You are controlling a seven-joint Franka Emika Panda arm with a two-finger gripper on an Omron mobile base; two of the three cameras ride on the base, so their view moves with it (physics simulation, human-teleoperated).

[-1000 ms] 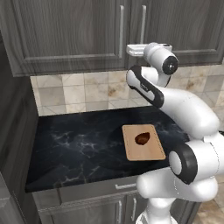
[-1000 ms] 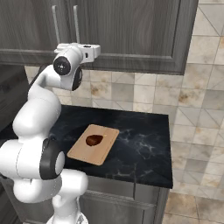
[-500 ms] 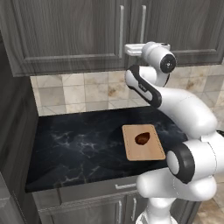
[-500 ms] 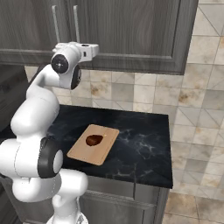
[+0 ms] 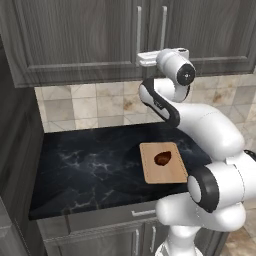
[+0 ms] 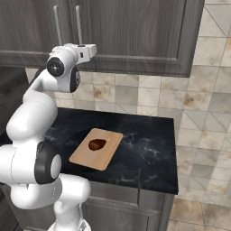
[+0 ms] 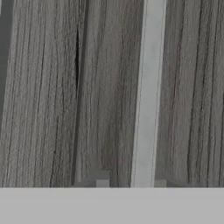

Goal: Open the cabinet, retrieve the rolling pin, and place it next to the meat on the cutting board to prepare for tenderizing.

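Straddling the silver handle (image 7: 148,96) of the closed cabinet (image 5: 75,40), the gripper (image 7: 131,183) stands narrow — grip uncertain.

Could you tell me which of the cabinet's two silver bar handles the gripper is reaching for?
The right handle: the gripper sits at its lower end, while the left handle stands free beside it.

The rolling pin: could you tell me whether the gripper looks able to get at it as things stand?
Probably not yet. Both cabinet doors look shut, so whatever is inside is closed off. The gripper is at a silver bar handle, its fingertips either side of it, so opening the door comes first.
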